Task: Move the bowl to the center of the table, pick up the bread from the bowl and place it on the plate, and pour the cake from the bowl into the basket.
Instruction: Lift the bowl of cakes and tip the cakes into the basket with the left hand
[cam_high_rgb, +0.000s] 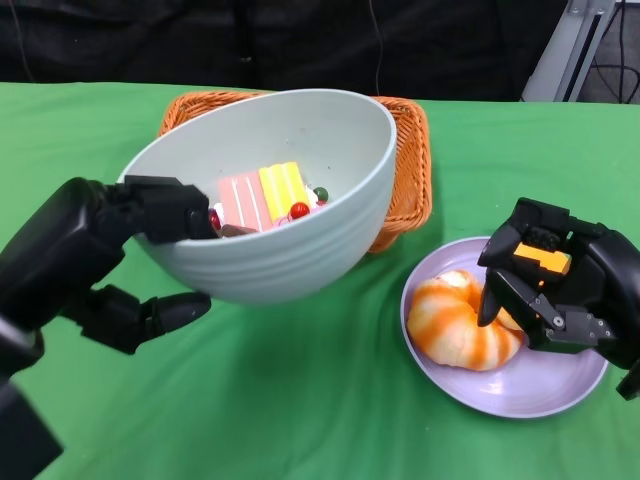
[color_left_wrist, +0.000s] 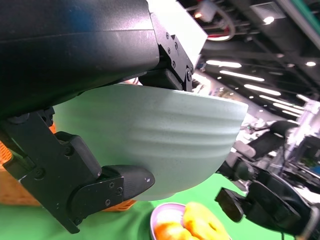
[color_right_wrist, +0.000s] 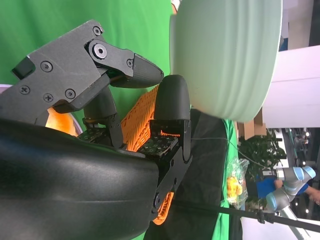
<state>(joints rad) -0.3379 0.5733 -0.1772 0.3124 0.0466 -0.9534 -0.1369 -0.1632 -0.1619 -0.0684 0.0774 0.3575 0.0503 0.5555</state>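
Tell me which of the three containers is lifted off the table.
The pale green ribbed bowl, tilted in the left robot hand; basket and plate rest on the cloth.

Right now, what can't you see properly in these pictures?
- Inside the basket: the lifted bowl covers it in the head view.
- The cake: both wrist views show only the bowl's outside.
- The bread: the right hand hides its far side; the left wrist view's edge crops it.

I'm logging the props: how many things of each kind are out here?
Bowl: 1
Cake: 1
Bread: 1
Plate: 1
Basket: 1
Total: 5
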